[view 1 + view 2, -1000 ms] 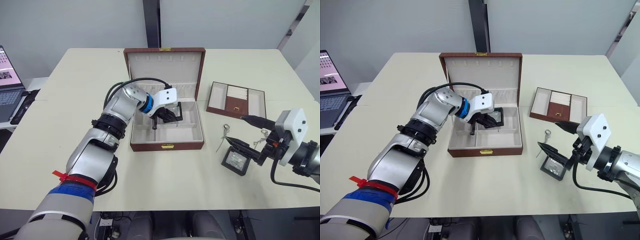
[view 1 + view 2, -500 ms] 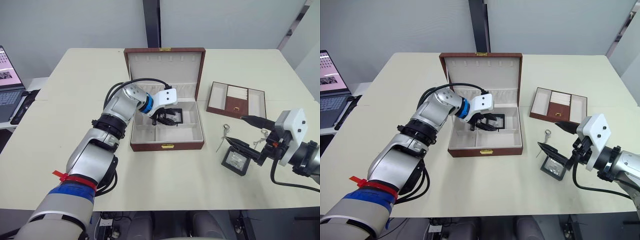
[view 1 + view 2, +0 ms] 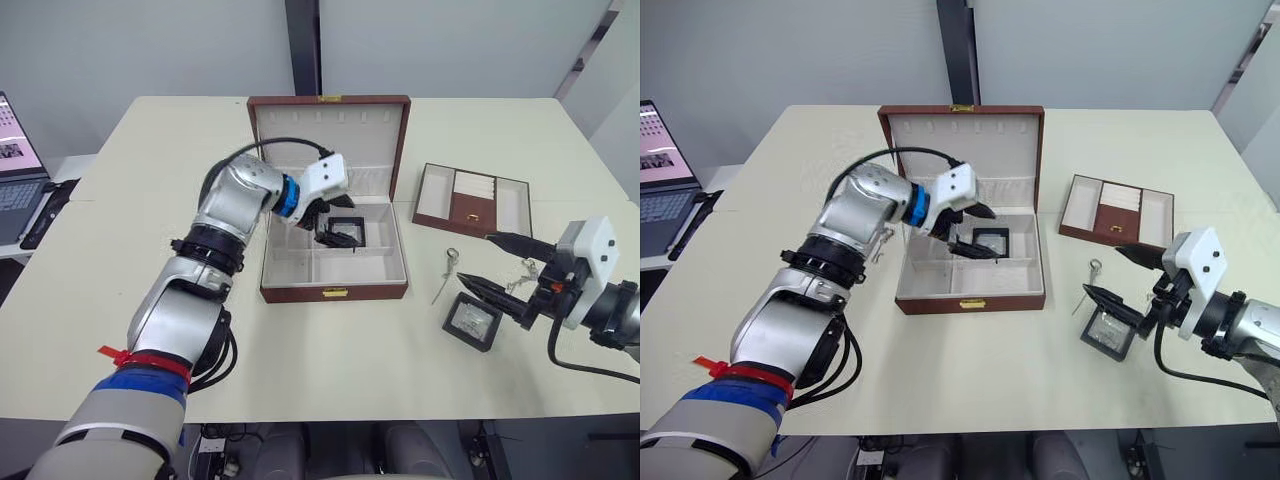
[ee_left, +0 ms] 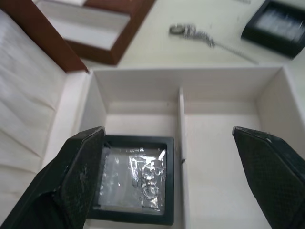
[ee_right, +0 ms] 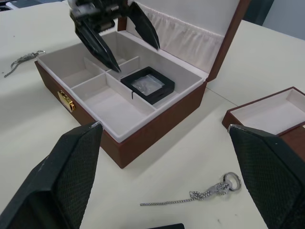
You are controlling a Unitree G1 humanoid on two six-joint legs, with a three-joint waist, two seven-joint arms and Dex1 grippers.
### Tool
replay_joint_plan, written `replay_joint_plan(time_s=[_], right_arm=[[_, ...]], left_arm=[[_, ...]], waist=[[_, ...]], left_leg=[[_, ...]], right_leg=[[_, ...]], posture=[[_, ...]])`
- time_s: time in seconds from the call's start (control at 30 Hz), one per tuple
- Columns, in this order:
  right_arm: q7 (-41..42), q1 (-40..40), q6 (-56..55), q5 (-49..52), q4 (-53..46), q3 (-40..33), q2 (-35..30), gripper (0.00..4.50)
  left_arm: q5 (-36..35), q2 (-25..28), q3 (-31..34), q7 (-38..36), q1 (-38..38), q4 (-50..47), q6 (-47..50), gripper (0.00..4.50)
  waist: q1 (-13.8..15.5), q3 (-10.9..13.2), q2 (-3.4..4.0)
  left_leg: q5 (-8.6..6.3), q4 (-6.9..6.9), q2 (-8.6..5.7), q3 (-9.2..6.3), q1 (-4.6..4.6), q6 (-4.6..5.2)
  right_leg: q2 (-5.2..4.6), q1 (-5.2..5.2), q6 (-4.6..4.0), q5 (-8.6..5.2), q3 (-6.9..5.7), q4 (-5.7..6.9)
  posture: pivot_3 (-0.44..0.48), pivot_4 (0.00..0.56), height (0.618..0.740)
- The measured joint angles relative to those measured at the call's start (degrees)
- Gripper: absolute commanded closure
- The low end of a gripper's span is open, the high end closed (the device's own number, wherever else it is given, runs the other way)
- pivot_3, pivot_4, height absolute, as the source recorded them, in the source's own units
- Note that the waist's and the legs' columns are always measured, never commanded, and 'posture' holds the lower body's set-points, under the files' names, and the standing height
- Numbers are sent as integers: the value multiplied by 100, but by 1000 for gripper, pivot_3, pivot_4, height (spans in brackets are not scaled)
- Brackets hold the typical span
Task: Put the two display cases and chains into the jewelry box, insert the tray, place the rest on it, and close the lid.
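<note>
Your left gripper [image 3: 970, 232] hangs over the open jewelry box [image 3: 334, 272], fingers spread wide & holding nothing. One display case [image 3: 345, 232] lies flat in the box's rear-right compartment, just below the fingertips & apart from them; L wrist view shows it clear of both pads, snug against the centre divider. Its contents read only as silvery glint under the window, can't tell what piece it is.

The lid [image 3: 330, 135] stands upright at the back, cream lining & gathered pocket facing you. The hook row near its top is too faint to count.

Your right gripper [image 3: 505, 267] hangs well above the table [image 3: 150, 150] at the right, fingers wide apart w/ nothing between them. Second display case [image 3: 472, 320] lies on the table below the lower finger; the tip is clear of it. In the R wrist view only a black corner of it shows at the frame edge.

One of the chains [image 3: 445, 272] lies on the table btwn box & that case, ring end toward the tray. Another chain [image 3: 522, 277] is near the R gripper, partly hidden by its fingers & hard to make out.

The tray [image 3: 472, 200] rests on the table right of the box, well apart from both grippers. A laptop [image 3: 15, 165] is cut off at the far left edge.
</note>
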Motion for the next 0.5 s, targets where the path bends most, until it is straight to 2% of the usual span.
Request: replay_joint_plan(time_s=[0.2, 0.33, 0.5], right_arm=[[518, 108, -461, -322, 1182, -43, -4, 0], [989, -45, -961, -729, 2389, 29, -140, 0], [1402, -300, -1405, -1094, 3340, 166, -194, 0]], left_arm=[[-943, 681, 833, -41, 1024, -1716, 1117, 50], [-1549, 1309, 1550, 272, 2206, -2993, 1892, 50], [-1831, 1984, 2389, 798, 3483, -3859, 2391, 50]], waist=[[-3, -1, 2], [-17, -3, 5], [0, -3, 6]], left_leg=[[5, 0, 2, 0, 3, -9], [4, -1, 8, 2, 9, -8], [-1, 0, 6, 0, 9, 2]], right_leg=[[-3, 1, 0, 0, 3, 2], [-12, 2, 0, 0, 6, 1], [-28, 4, 0, 0, 1, 0]], posture=[[0, 150, 740], [0, 150, 740], [0, 150, 740]])
